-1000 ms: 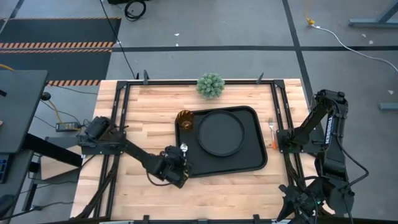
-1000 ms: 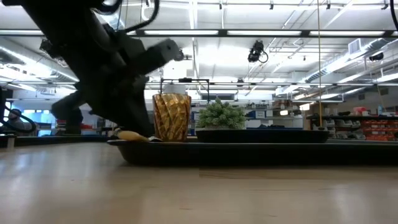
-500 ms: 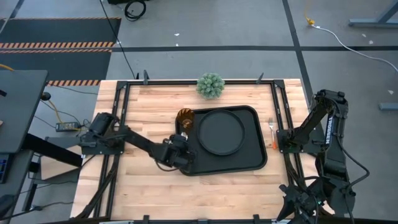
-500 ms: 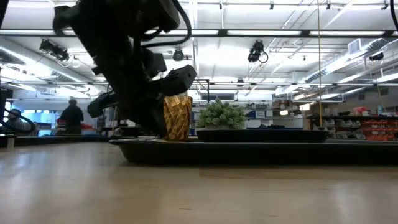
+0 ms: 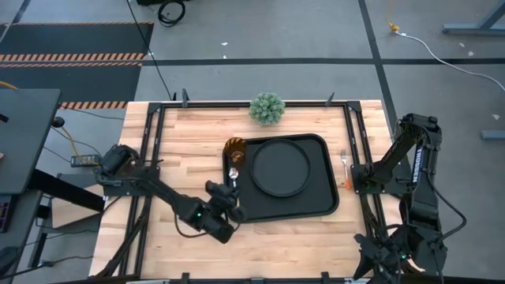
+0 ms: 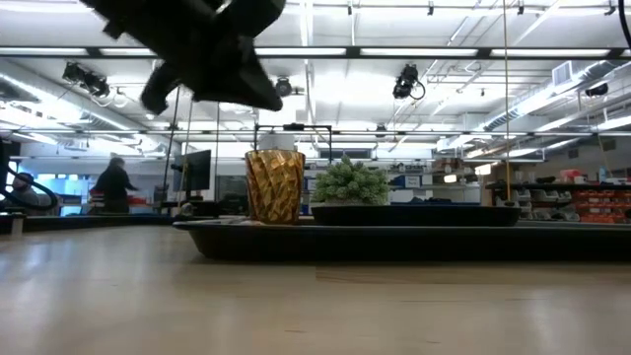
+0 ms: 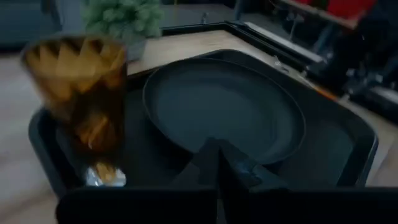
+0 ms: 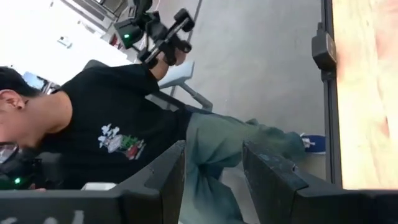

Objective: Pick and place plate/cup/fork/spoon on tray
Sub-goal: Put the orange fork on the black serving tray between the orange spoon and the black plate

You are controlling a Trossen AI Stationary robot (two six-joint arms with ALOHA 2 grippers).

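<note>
The black tray [image 5: 323,201] lies mid-table with the round black plate [image 5: 280,167] on it. The amber cup [image 5: 235,150] stands upright in the tray's far left corner. The spoon [image 5: 233,173] lies on the tray just in front of the cup, its bowl [image 7: 104,177] by the cup's base. The fork [image 5: 345,169] lies on the table right of the tray. My left gripper [image 5: 233,203] hovers shut above the tray's near left edge, raised well above it in the low view [image 6: 258,91]. My right gripper [image 8: 211,168] is open at the table's right edge, holding nothing.
A small green potted plant [image 5: 267,108] stands at the far edge behind the tray. A person in a black shirt [image 8: 112,118] sits beyond the table's near edge. Bare wood [image 5: 181,142] lies left of the tray and along the near edge.
My left gripper, shut throughout, went in over the tray's left part up to the cup. It then rose and drew back toward the near left, turning as it went. The spoon now lies closer to the cup than a second ago.
</note>
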